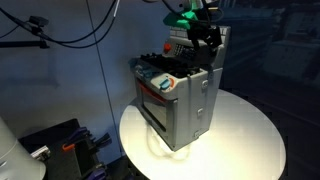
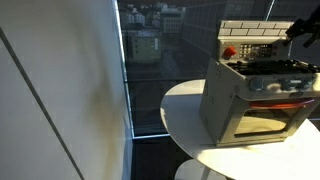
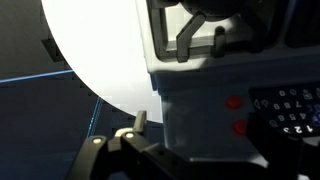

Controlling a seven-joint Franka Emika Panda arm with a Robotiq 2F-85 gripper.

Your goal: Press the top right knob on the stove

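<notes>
The stove (image 1: 180, 95) is a small grey toy oven on a round white table (image 1: 250, 140). It also shows in an exterior view (image 2: 255, 95) with its brick-pattern back panel (image 2: 250, 35) and red-trimmed door (image 2: 270, 120). My gripper (image 1: 207, 40) hangs at the stove's back panel, above the cooktop, and shows at the frame edge in an exterior view (image 2: 305, 28). In the wrist view one fingertip (image 3: 141, 120) shows close to the middle; the jaws look open and empty. Two red buttons (image 3: 236, 113) sit on the grey panel near it. The teal knobs are not clear.
A black burner grate (image 3: 200, 30) and a dark keypad (image 3: 285, 105) lie in the wrist view. Cables hang behind the stove (image 1: 100, 30). A window wall (image 2: 150, 70) stands beside the table. Black gear lies on the floor (image 1: 60, 145).
</notes>
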